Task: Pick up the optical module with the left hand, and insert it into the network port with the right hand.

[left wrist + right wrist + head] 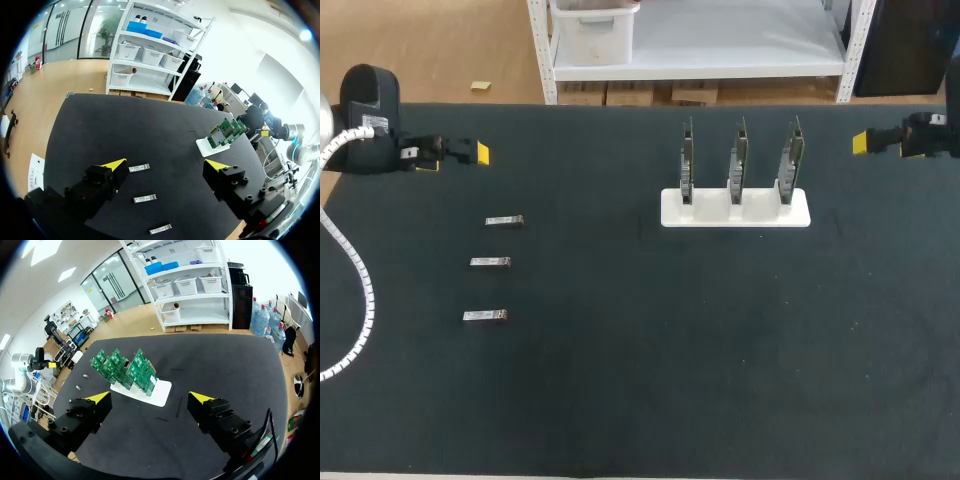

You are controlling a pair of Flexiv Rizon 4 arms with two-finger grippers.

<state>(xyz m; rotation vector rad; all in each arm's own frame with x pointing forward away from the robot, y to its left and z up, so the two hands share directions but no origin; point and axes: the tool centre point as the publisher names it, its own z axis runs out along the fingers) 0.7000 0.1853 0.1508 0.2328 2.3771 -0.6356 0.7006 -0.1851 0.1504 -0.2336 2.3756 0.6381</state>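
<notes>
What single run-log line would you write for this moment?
stage: pre-pick | left gripper: open, empty | right gripper: open, empty | optical modules: three, untouched on table | boards: three upright in white holder

Three small silver optical modules (490,262) lie flat in a column on the left half of the bench (640,360), apart from each other. Right of centre, three green network cards (738,160) stand upright, side by side, in a white holder (735,212).

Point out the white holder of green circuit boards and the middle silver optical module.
White board holder (735,217), head view, bare front of its base.
Middle silver optical module (490,262), head view, centre of its body.
</notes>
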